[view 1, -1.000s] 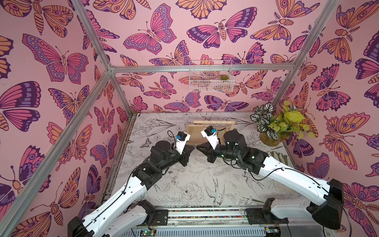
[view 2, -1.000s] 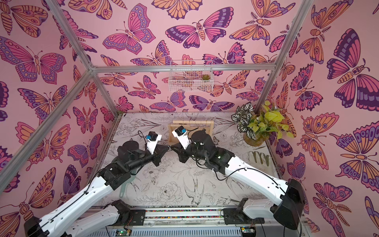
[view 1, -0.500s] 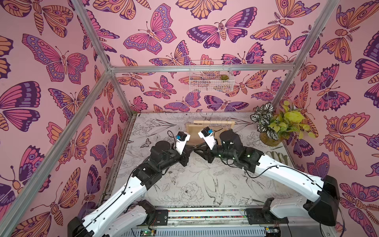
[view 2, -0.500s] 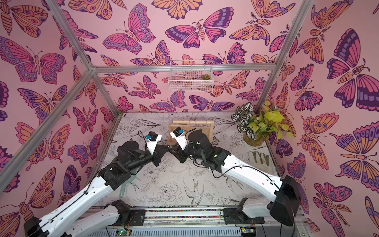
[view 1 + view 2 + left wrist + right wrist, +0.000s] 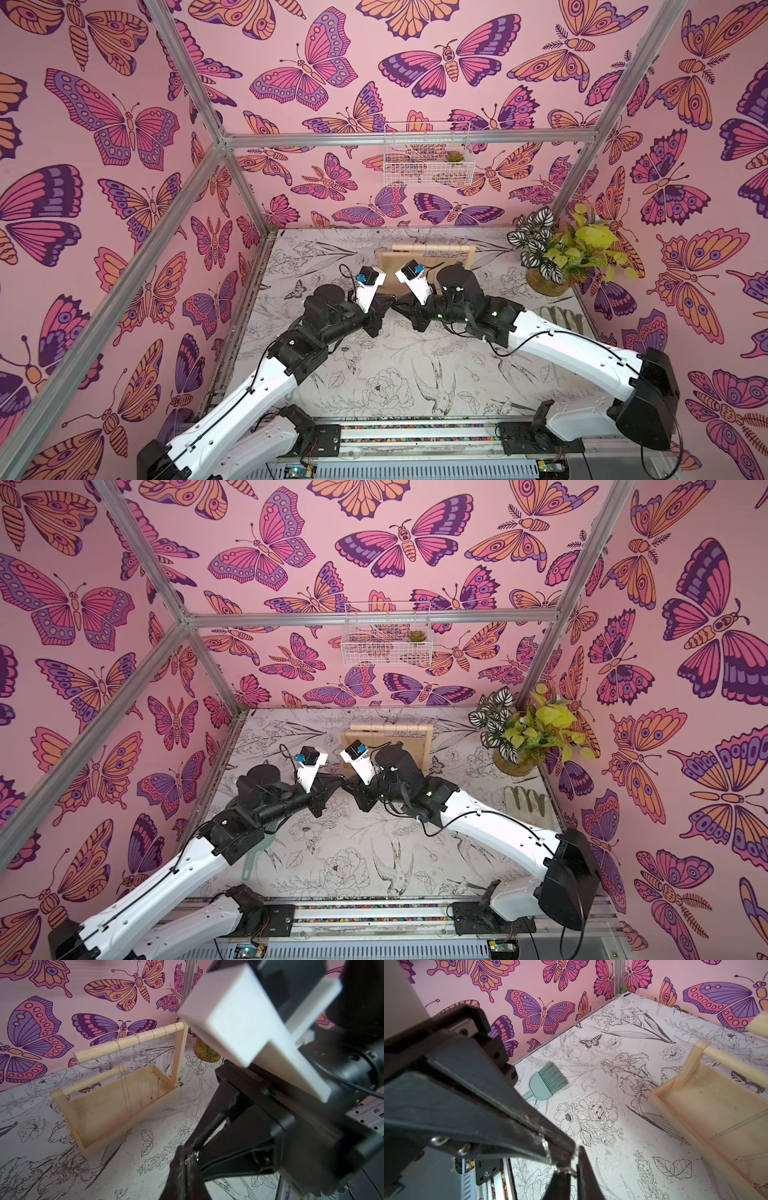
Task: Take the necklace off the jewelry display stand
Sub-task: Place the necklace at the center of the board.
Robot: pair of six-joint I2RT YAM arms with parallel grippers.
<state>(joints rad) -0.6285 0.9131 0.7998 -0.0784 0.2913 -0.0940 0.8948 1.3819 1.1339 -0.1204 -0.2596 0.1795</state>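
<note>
Left gripper (image 5: pixel 184 1164) and right gripper (image 5: pixel 566 1180) meet tip to tip, left clamped, right slightly open and closing. A short run of the necklace (image 5: pixel 545 1146) looks pinched across the tips, off the stand (image 5: pixel 432 248). In a top view the stand sits at 12 o'clock of the tips. Other chains (image 5: pixel 123 1076) hang from its crossbar (image 5: pixel 128 1042). Probably going for a two-point hold, so the fine links neither slip nor snag.

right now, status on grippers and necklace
Left gripper shut on necklace, right gripper slightly open, closing on same chain, tips meeting. Held in front of jewelry display stand, apart from it. Its crossbar carries other chains; teal brush lies aside.
</note>
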